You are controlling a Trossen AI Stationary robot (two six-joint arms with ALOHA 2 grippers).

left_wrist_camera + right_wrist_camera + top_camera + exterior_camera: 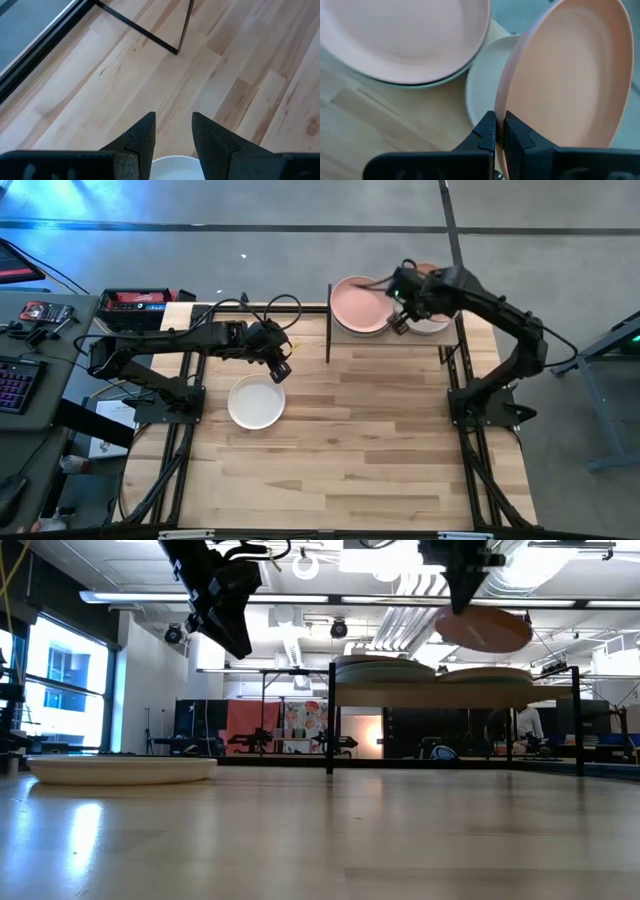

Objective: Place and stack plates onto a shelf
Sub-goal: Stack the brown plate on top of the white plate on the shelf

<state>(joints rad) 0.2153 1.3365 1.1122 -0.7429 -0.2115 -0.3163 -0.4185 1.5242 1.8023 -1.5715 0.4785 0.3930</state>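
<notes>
right gripper point(500, 131): my fingers pinch the salmon plate point(565, 75) by its rim, upper right of the high view, over the shelf point(345, 337) | handling: stiff, slick, breakable; rim-only hold may tip | left gripper point(172, 135): parted, empty, above white plate point(256, 401), left of centre

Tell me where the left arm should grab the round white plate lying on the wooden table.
Probably the rim. The round white plate lies flat, so only its raised edge offers a pinch. The left end effector, open, hovers just beyond its far edge; descending there, one finger inside the lip and one outside, seems best.
</notes>
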